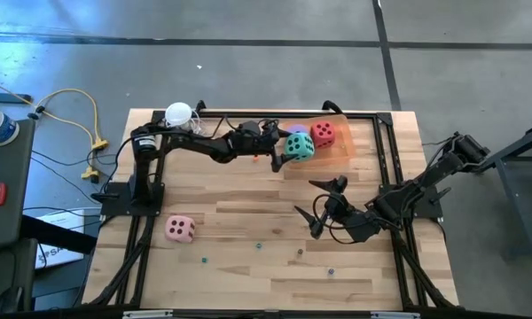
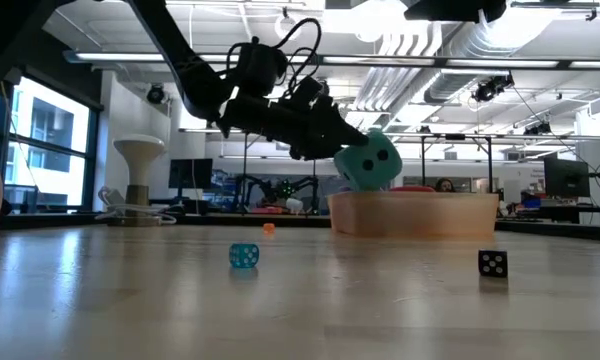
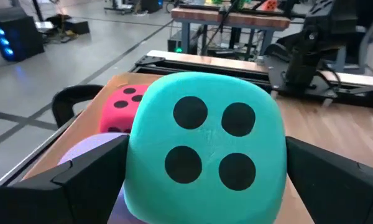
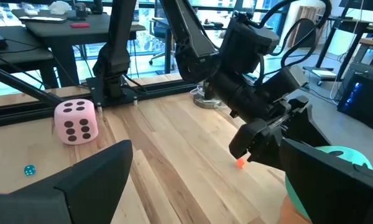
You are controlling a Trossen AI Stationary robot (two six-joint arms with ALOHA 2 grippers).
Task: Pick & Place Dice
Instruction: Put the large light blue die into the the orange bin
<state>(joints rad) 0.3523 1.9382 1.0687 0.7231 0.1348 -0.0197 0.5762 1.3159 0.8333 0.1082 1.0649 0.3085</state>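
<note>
Top view of a pale wooden plank surface (image 1: 248, 213) framed by black rails, with two dark arms reaching over it. The left gripper (image 1: 286, 147) extends from the far-left mount towards a shallow tan tray (image 1: 346, 142) at the far side; its jaws stand wide, a soft teal cube die with dark pips (image 1: 298, 145) between them. In the left wrist view the teal die (image 3: 202, 158) fills the space between both fingers (image 3: 81, 177), its four-pip face towards the camera. In the low view the teal die (image 2: 368, 162) hangs clear of the surface, just above the near rim of the tray (image 2: 415, 212).

A soft red cube die with dark pips (image 1: 324, 133) lies in the tray, beside a soft purple cube (image 1: 293, 130) partly hidden behind the teal die. A soft pink cube die with dark pips (image 1: 180, 229) rests on the surface near the left edge, well apart from the tray.

The right gripper (image 1: 324, 206) hovers over the middle-right of the surface, jaws spread wide and holding nothing.

Small items scattered on the surface: a tiny translucent blue die (image 2: 243, 256), a tiny black die with white pips (image 2: 492, 263) and a small orange bead (image 2: 269, 228).
</note>
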